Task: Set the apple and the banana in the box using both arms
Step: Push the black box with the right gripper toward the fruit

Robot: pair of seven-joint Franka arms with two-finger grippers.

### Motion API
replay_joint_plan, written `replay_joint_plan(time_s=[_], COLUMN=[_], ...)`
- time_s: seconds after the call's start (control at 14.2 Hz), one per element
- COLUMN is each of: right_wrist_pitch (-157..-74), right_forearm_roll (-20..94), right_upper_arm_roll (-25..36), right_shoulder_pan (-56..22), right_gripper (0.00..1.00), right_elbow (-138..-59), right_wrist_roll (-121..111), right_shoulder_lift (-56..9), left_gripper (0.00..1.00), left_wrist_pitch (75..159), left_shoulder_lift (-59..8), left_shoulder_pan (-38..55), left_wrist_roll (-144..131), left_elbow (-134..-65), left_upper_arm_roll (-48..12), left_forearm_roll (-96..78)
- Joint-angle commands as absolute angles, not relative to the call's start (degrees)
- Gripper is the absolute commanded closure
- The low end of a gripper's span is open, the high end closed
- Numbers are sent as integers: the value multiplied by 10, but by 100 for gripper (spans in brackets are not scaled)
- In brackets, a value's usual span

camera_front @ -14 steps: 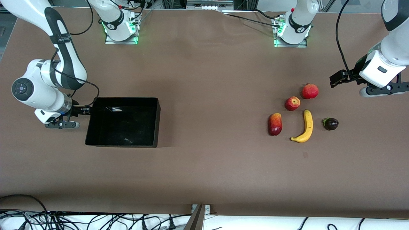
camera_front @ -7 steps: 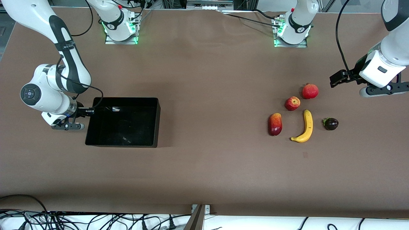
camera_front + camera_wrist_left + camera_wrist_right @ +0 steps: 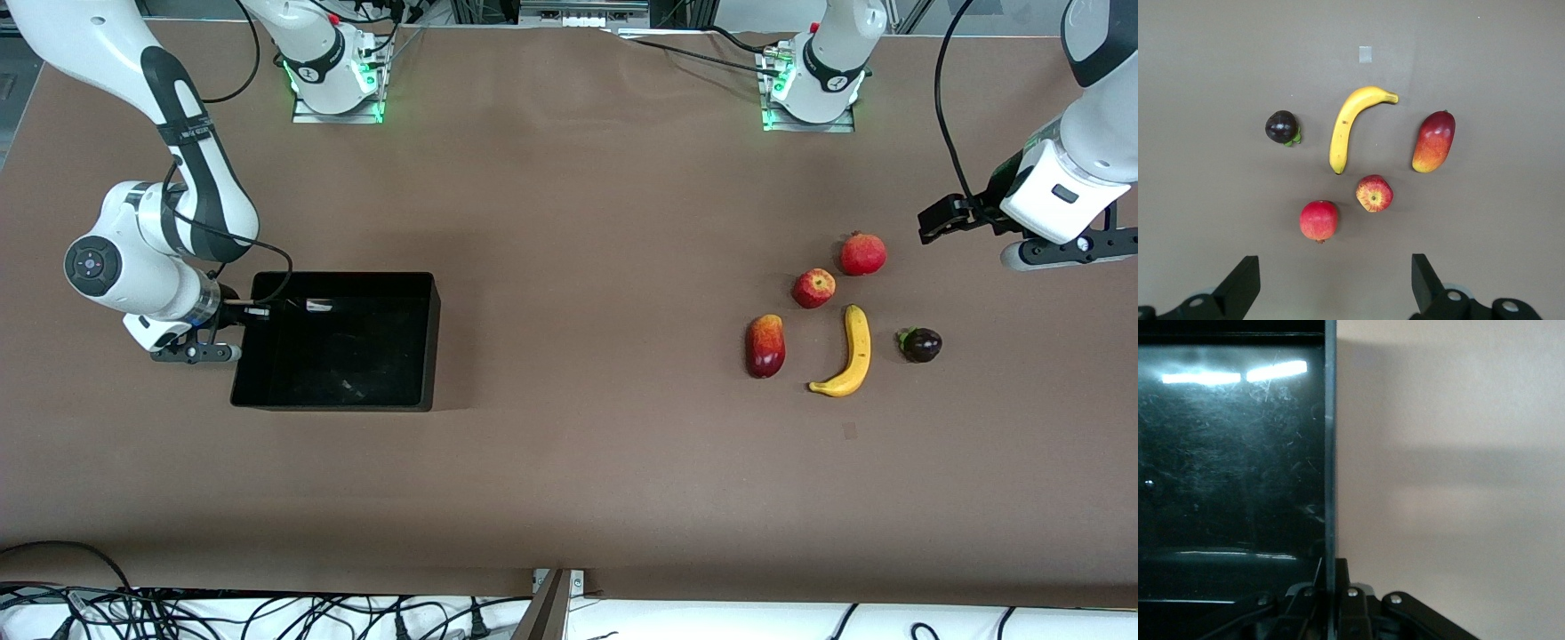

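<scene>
From the front, you can see the right gripper (image 3: 238, 311) has just pinched shut on the wall of the box (image 3: 391, 342) at the right arm's end of the table, and the box has slid a little toward that end since a second ago. To my eye that means you now have a hold for dragging the box, and it is empty so far. The left gripper (image 3: 942, 220) waits, unmoved, over bare table near the fruit, its fingers spread. The apple (image 3: 813, 288) and banana (image 3: 849, 353) lie well apart from the box, toward the left arm's end.

In the left wrist view the jaws stand wide with nothing between them. The apple (image 3: 1374, 193) sits just beside the banana (image 3: 1350, 125). Around them lie a mango (image 3: 1433, 141), a plain red fruit (image 3: 1319, 221) and a dark plum (image 3: 1282, 127). The red fruit is close enough to crowd a reach for the apple.

In the right wrist view the fingers (image 3: 1345, 587) clamp the thin rim of the box (image 3: 1330, 440), one each side.
</scene>
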State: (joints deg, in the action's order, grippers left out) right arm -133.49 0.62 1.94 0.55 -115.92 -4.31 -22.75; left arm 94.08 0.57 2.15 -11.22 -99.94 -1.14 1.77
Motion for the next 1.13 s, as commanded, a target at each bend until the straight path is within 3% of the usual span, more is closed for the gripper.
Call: replay_joint_plan(time_s=[0.0, 0.21, 0.49, 0.7, 1.06], right_wrist_pitch=[-1317, -1260, -1162, -1155, -1163], right_forearm_roll=[13, 15, 44, 45, 43], right_upper_arm_roll=[-14, -74, -79, -80, -79], right_shoulder_pan=[5, 1, -82, -161, -278], right_gripper=[100, 100, 100, 100, 100], right_elbow=[-1136, -1076, -973, -945, -873], right_wrist_roll=[-46, -41, 27, 147, 351], right_shoulder_lift=[-211, -209, -234, -257, -335], left_gripper=[0, 0, 0, 0, 0], left_wrist_pitch=[931, 930, 926, 883, 855], left_shoulder_lift=[8, 8, 10, 6, -54], left_shoulder_pan=[21, 21, 20, 20, 25], left_wrist_roll=[-116, -116, -109, -107, -111], left_elbow=[-993, -993, -992, -977, -905], left_upper_arm_roll=[-13, -13, -14, -13, -15], left_forearm_roll=[32, 32, 31, 24, 31])
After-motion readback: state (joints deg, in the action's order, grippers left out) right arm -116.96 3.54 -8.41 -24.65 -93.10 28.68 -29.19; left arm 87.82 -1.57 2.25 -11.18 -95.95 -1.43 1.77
